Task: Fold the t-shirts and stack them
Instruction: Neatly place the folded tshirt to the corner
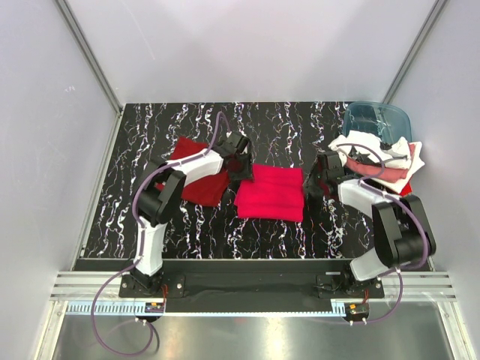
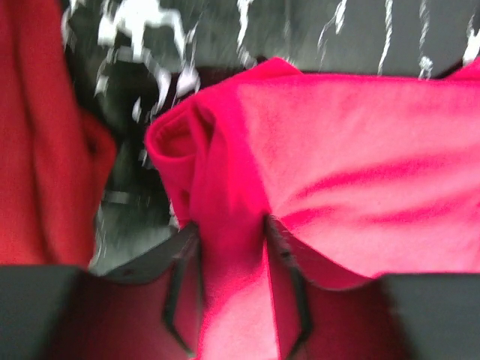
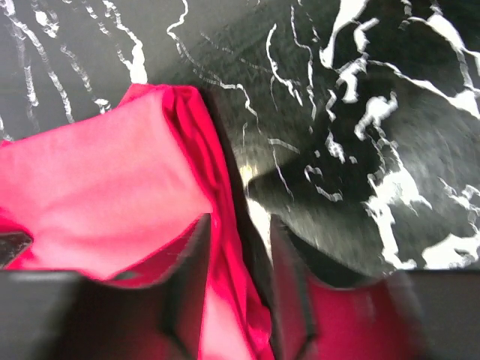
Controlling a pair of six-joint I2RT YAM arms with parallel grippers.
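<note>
A bright crimson t-shirt [image 1: 270, 193], folded into a rectangle, lies mid-table. My left gripper [image 1: 241, 169] is at its left edge. In the left wrist view that gripper [image 2: 231, 223] has a bunched fold of the crimson t-shirt [image 2: 360, 142] filling the space between its jaws. My right gripper [image 1: 311, 182] is at the shirt's right edge. In the right wrist view the gripper [image 3: 238, 221] stands narrow around the crimson t-shirt's [image 3: 105, 187] hem, with a dark strip beside one finger. A darker red t-shirt [image 1: 196, 178] lies folded to the left.
A heap of white, pink and red t-shirts [image 1: 382, 161] sits at the right, against a translucent blue-teal tub [image 1: 377, 118]. The black marbled table [image 1: 285, 124] is walled by white panels on three sides. The darker red shirt [image 2: 37, 135] lies close beside the left gripper.
</note>
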